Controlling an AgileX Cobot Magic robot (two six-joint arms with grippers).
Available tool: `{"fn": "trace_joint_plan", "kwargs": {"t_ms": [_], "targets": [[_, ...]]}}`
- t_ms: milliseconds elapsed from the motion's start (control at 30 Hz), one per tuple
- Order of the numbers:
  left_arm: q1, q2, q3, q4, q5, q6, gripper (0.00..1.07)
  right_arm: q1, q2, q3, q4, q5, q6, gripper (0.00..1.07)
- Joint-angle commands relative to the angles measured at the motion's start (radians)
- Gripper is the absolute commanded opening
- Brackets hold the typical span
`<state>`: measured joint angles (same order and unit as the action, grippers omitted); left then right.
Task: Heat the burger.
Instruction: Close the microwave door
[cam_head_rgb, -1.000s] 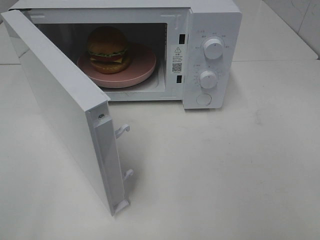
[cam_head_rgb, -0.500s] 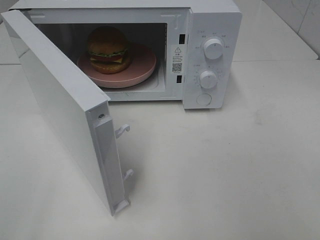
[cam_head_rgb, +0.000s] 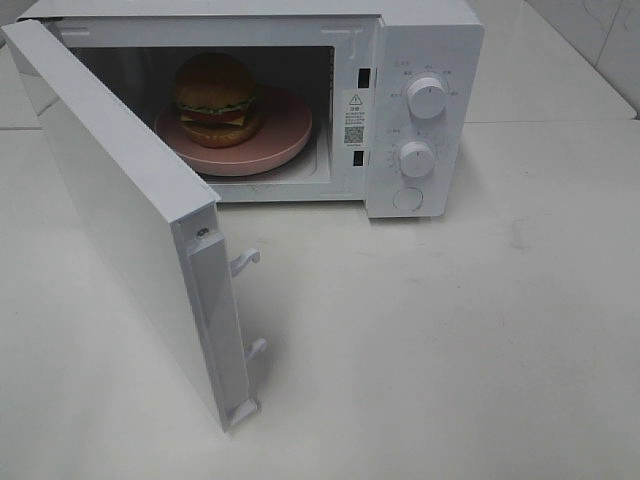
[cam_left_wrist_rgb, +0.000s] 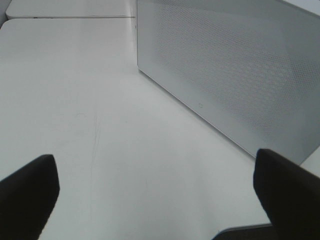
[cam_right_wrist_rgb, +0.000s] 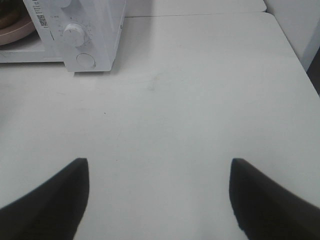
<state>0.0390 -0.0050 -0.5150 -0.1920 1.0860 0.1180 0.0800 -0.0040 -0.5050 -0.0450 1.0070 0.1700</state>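
While the white bench (cam_head_rgb: 480, 330) fills most of the high view, the white microwave (cam_head_rgb: 430, 35) sits at its far side. Its door (cam_head_rgb: 110, 190) is swung wide open to the left, so you can see right into the cavity. The left pincer (cam_left_wrist_rgb: 155, 157) hangs over bare bench near the outside face of that door, dark fingers (cam_left_wrist_rgb: 30, 190) spread well apart, gripping nothing. The right pincer (cam_right_wrist_rgb: 159, 162) is the same deal: fingers wide apart, nothing between them, above the open bench off to the control-panel side of the microwave. Inside the cavity there's a flat pink plate (cam_head_rgb: 290, 135), and the burger (cam_head_rgb: 216, 98) sits on it toward the left-rear part, bun dome up, with lettuce and dark filling showing. On the panel right of the cavity are two round white knobs, the upper knob (cam_head_rgb: 427, 97) above the lower knob (cam_head_rgb: 416, 158), with a round button (cam_head_rgb: 407, 199) just below them. Two little white latch hooks (cam_head_rgb: 245, 262) stick out of the door's free edge.
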Motion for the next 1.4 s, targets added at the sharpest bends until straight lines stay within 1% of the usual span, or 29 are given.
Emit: {"fn": "trace_joint_plan", "kwargs": {"t_ms": [33,500,967,1067,1100,1133,1167,1200,1233,1267,1300,1333,1367,1400], "targets": [[-0.004,-0.013,-0.001,-0.002,-0.013,-0.005,0.98,-0.003,-0.028,0.004,-0.004,-0.011,0.003,0.76],[-0.004,-0.013,-0.001,-0.002,-0.013,-0.005,0.98,-0.003,-0.028,0.004,-0.004,-0.011,0.003,0.76],[-0.004,0.02,-0.001,-0.001,-0.014,-0.009,0.98,-0.003,-0.028,0.004,-0.004,-0.011,0.003,0.76],[-0.004,0.037,-0.013,-0.008,-0.027,-0.012,0.97,-0.003,-0.028,0.004,-0.004,-0.011,0.003,0.76],[-0.004,0.066,-0.033,-0.007,-0.05,-0.01,0.93,-0.003,-0.028,0.004,-0.004,-0.011,0.003,0.76],[-0.004,0.066,-0.033,-0.007,-0.05,-0.01,0.93,-0.003,-0.028,0.004,-0.004,-0.011,0.003,0.76],[-0.004,0.081,-0.043,-0.004,-0.062,-0.007,0.91,-0.003,-0.028,0.004,-0.004,-0.011,0.003,0.76],[-0.004,0.117,-0.053,0.006,-0.095,-0.007,0.83,-0.003,-0.028,0.004,-0.004,-0.011,0.003,0.76],[-0.004,0.117,-0.053,0.006,-0.095,-0.007,0.83,-0.003,-0.028,0.004,-0.004,-0.011,0.003,0.76],[-0.004,0.137,-0.054,0.006,-0.119,-0.007,0.77,-0.003,-0.028,0.004,-0.004,-0.011,0.003,0.76],[-0.004,0.177,-0.054,0.006,-0.162,-0.007,0.63,-0.003,-0.028,0.004,-0.004,-0.011,0.003,0.76],[-0.004,0.177,-0.054,0.006,-0.162,-0.007,0.63,-0.003,-0.028,0.004,-0.004,-0.011,0.003,0.76],[-0.004,0.198,-0.054,0.006,-0.184,-0.007,0.55,-0.003,-0.028,0.004,-0.004,-0.011,0.003,0.76],[-0.004,0.235,-0.054,0.006,-0.217,-0.008,0.41,-0.003,-0.028,0.004,-0.004,-0.011,0.003,0.76]]}}
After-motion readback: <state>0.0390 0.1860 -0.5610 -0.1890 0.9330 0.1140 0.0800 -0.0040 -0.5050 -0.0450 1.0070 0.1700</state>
